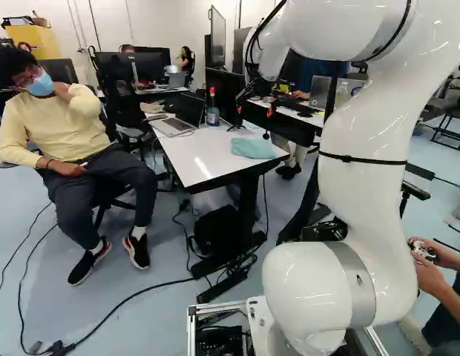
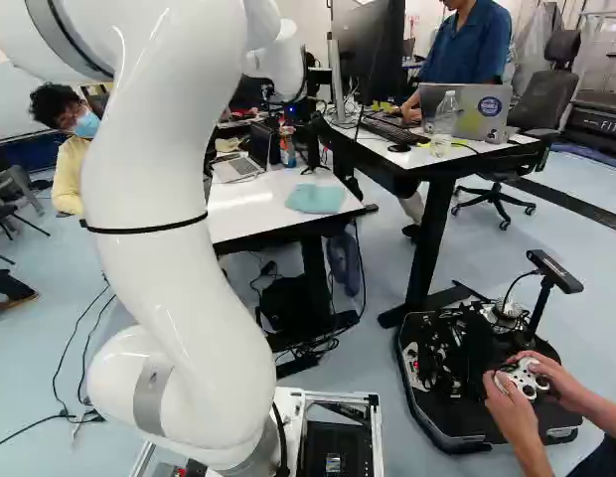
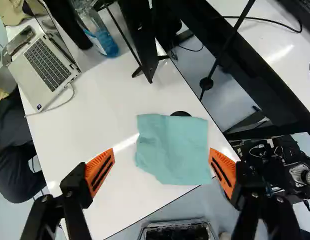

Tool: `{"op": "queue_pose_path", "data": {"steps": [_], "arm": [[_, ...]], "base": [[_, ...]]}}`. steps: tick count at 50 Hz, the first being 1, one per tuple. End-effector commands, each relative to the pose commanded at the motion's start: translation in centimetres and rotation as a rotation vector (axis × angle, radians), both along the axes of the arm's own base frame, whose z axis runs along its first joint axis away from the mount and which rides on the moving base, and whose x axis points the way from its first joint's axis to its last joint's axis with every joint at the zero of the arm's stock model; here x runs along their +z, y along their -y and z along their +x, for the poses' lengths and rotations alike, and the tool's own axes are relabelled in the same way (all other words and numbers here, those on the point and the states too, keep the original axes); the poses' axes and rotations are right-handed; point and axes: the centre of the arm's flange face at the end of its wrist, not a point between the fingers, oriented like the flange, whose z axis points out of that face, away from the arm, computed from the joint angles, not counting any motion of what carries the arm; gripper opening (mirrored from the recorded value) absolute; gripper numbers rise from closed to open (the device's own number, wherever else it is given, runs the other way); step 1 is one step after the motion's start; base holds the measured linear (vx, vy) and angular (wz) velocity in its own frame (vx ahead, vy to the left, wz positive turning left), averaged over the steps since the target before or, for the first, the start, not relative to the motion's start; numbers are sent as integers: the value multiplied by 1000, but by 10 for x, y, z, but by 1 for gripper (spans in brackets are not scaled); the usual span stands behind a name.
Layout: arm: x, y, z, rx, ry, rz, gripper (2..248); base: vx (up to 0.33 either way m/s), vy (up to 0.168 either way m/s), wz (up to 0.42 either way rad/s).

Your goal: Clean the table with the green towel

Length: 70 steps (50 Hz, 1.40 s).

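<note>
Robotics lab for sure: big white arm (image 1: 363, 148), laptops (image 2: 475, 114), monitors (image 1: 130, 67), cables (image 1: 145, 289) snaking over the floor (image 1: 156, 326), plus a black platform (image 2: 427, 406) piled with what's probably electronics (image 2: 452, 348).

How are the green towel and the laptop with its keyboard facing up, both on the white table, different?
The towel is soft, pale blue-green cloth lying spread out; the laptop is rigid, silver-grey and open. The towel has no cable, while the laptop has one at its side. Both rest on the white table.
</note>
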Motion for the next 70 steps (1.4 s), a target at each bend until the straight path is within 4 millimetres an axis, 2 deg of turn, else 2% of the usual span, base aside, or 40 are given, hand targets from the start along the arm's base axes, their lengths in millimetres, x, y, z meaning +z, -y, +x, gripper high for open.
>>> {"op": "queue_pose_path", "data": {"steps": [17,38,55,70], "arm": [[-14,-3,-12,1,38,-12,247],[-38,-10,-37,4,106,-33,247],[-65,-16,-66,10,178,-54,247],[-93,-23,-101,19,255,-75,247]], "base": [[0,0,0],[0,0,0],[0,0,0],[0,0,0]]}}
